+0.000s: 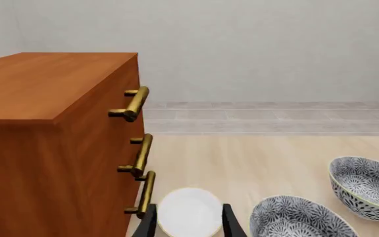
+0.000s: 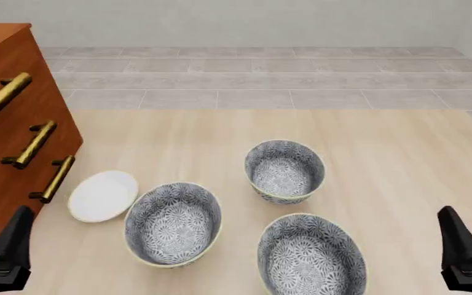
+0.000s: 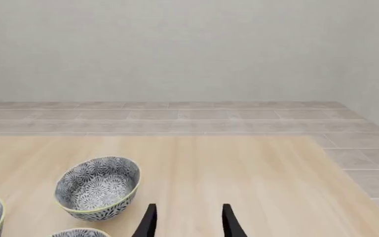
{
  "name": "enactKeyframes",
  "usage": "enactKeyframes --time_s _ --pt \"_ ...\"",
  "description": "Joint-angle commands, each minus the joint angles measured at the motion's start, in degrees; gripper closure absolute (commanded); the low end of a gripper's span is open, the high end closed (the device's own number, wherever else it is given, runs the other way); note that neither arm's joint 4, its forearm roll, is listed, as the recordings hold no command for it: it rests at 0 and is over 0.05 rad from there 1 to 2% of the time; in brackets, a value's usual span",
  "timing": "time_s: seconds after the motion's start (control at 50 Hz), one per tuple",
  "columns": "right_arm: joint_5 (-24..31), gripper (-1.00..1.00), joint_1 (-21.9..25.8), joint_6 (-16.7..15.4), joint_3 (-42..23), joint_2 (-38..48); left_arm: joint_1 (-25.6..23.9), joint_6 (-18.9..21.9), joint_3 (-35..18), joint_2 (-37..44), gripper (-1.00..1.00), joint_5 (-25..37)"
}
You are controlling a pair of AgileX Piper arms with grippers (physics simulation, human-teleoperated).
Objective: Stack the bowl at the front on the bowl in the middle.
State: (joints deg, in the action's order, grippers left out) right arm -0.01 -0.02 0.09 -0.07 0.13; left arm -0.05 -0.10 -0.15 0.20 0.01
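A pale wooden table [image 2: 219, 135] fills the near scene. On its left stands an orange-brown cabinet [image 2: 7, 123] with brass handles [image 2: 31, 144]. Beyond lie grey floor tiles [image 2: 260, 74] and a plain light wall [image 2: 244, 21].

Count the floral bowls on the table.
3. Bowl at the front nearest the arms, bowl in the middle beside the white dish, far bowl behind them. None look hidden.

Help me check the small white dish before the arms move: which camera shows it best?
The front view: the white dish lies whole beside the cabinet. The left wrist view crops it behind the fingertips; the right wrist view misses it.
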Motion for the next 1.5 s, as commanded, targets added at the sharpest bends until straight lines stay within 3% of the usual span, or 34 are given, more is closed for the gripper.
enactKeyframes --time_s 0.02,0.42,0.56,0.76,0.88,0.96,1.2,1.5 --pt "0.1 -1.00 0.2 0.3 -0.1 0.2 -0.2 -0.3 -0.3 0.5 -1.00 0.1" --pt "-1.0 -1.00 1.0 1.8 -0.3 2.5 -0.1 0.6 0.1 0.1 -1.00 1.6" --pt "-6.3 -1.00 3.4 3.5 -2.8 11.6 0.1 0.6 0.1 1.3 -1.00 1.2" --pt "-12.2 -1.00 5.3 8.7 -7.4 27.5 0.4 0.6 0.1 0.1 -1.00 2.8" --pt "-11.8 -1.00 7.1 10.8 -10.3 32.6 0.3 0.5 0.1 1.4 -1.00 1.9" --pt "-11.8 -1.00 7.2 10.7 -12.8 38.4 0.3 0.5 0.1 2.0 -1.00 1.3" --pt "-6.4 -1.00 8.2 9.8 -19.5 43.4 0.3 0.3 0.1 3.9 -1.00 -0.2" --pt "-1.3 -1.00 11.5 13.1 -27.0 56.7 -0.5 0.0 0.1 5.7 -1.00 -0.9"
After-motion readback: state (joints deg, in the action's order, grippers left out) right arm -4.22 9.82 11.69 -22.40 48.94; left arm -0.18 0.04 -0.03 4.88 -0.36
